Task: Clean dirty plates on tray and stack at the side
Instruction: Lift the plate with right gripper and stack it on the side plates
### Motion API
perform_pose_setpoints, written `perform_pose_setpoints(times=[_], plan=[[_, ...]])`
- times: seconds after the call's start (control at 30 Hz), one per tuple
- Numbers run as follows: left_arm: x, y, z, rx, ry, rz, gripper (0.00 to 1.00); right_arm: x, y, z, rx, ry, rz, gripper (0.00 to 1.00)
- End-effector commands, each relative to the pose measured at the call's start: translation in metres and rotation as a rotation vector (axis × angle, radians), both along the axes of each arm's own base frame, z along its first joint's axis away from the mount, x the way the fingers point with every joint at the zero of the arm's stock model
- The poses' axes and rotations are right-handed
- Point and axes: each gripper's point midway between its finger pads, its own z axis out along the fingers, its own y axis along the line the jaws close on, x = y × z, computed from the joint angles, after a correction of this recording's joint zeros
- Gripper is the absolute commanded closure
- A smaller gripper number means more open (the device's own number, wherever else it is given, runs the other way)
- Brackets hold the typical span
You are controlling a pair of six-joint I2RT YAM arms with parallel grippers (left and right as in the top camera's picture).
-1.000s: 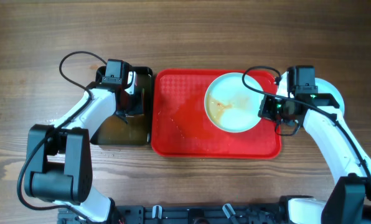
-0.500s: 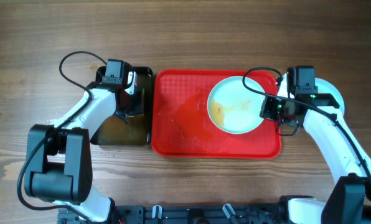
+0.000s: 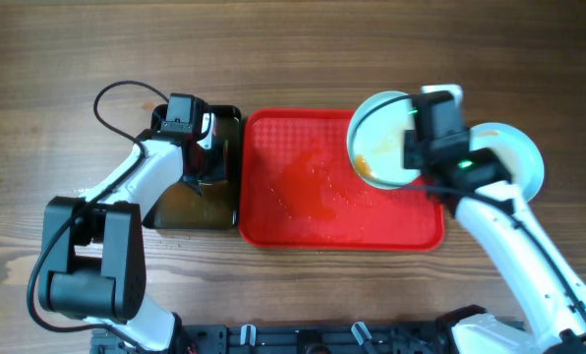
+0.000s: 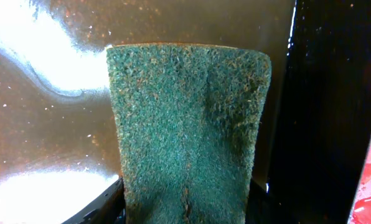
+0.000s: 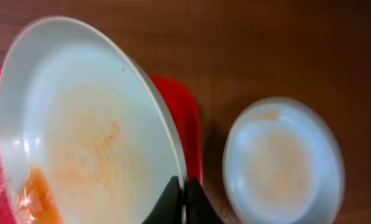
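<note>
While aslant in right tool [image 5: 184, 190], round glossy orange-smeared plate [image 5: 86, 112]

Bright, even lighting is provided overhead. Glare is seen on the water [image 4: 42, 56]; the far plate [image 5: 282, 162] is blurred.

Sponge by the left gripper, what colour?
The rough rectangular sponge is dark green, clearest in left wrist view.
</note>
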Motion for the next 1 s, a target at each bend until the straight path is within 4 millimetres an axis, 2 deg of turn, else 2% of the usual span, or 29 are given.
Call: perform_pose_setpoints(times=[0.0, 0.13, 0.2, 0.3, 0.47, 0.63, 0.77, 0.87, 0.97], plan=[[-0.005, 0.0, -0.006, -0.002, 0.021, -0.014, 0.52, 0.01, 0.012, 0.045, -0.259, -0.144, 0.062, 0.96], [-0.005, 0.0, -0.006, -0.002, 0.021, -0.014, 0.52, 0.017, 0.055, 0.063, -0.414, -0.184, 0.302, 0.96], [-0.005, 0.0, -0.006, -0.002, 0.021, -0.014, 0.52, 0.018, 0.062, 0.069, -0.46, -0.196, 0.344, 0.96], [-0.005, 0.0, -0.006, -0.002, 0.021, -0.014, 0.52, 0.018, 0.059, 0.076, -0.513, -0.211, 0.322, 0.96], [-0.005, 0.0, -0.006, -0.002, 0.021, -0.014, 0.52, 0.019, 0.058, 0.079, -0.516, -0.22, 0.313, 0.96], [-0.005, 0.0, -0.006, -0.002, 0.021, -0.015, 0.52, 0.024, 0.061, 0.086, -0.609, -0.214, 0.384, 0.96], [-0.005, 0.0, -0.006, -0.002, 0.021, -0.015, 0.52, 0.024, 0.061, 0.087, -0.607, -0.22, 0.381, 0.96], [-0.005, 0.0, -0.006, -0.002, 0.021, -0.015, 0.52, 0.026, 0.058, 0.088, -0.536, -0.252, 0.32, 0.96], [-0.005, 0.0, -0.006, -0.002, 0.021, -0.015, 0.51, 0.028, 0.04, 0.082, -0.391, -0.285, 0.162, 0.96]])
